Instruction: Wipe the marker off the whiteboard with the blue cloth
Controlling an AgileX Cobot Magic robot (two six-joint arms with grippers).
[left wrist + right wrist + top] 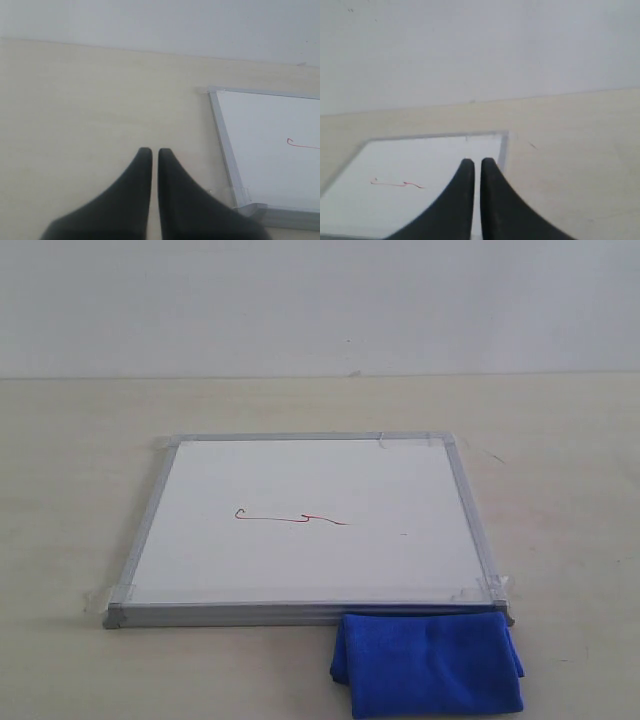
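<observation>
Blue cloth (428, 664) lies untouched by the board (300, 565) with its red mark (290, 519); left gripper (155, 150) and right gripper (477, 161) are closed and empty, so one must open and grab it.

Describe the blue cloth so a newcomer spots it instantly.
Find the whiteboard lying flat on the beige table. Against its near edge, at the right corner, lies the folded blue cloth. It is the only soft, bright-coloured thing there.
</observation>
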